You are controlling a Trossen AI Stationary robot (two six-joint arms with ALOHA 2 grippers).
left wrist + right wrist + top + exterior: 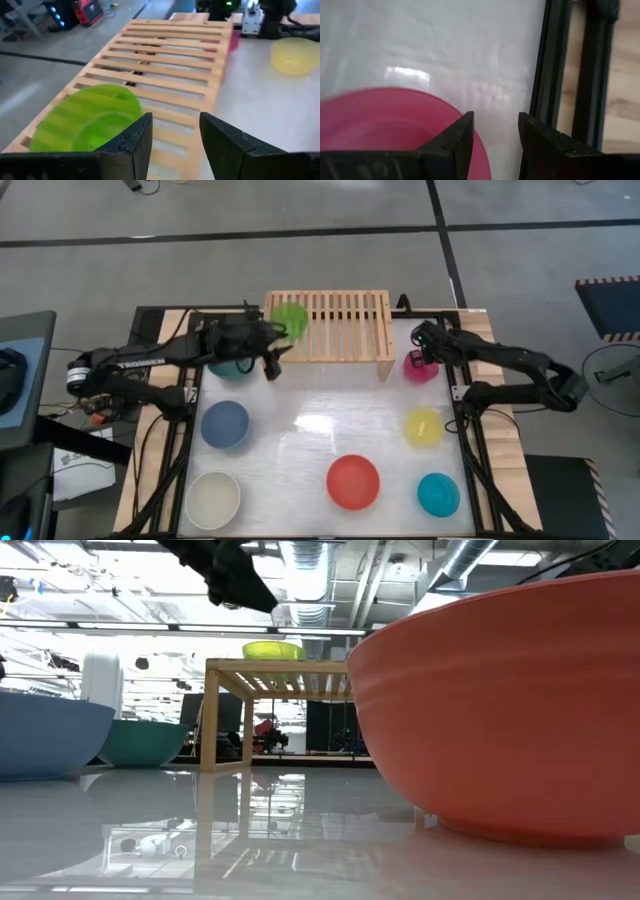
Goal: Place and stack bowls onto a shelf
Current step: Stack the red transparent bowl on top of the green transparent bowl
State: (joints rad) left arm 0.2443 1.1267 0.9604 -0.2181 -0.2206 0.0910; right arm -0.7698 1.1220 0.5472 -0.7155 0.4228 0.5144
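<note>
Left gripper (272, 350) hovers spread just off the shelf (340, 320) by the lime green bowl (291, 319); right gripper (424, 354), spread too, straddles the pink bowl (420, 368) rim beside the shelf.

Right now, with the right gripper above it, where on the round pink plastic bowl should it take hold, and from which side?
Probably the rim of the round pink plastic bowl, taken from above. The bowl sits upright on the white table, mouth up, beside the light-wood slatted shelf, so its thin wall fits between two fingers. The right gripper is open over the rim on the table-frame side; one finger inside, one outside seems best.
</note>
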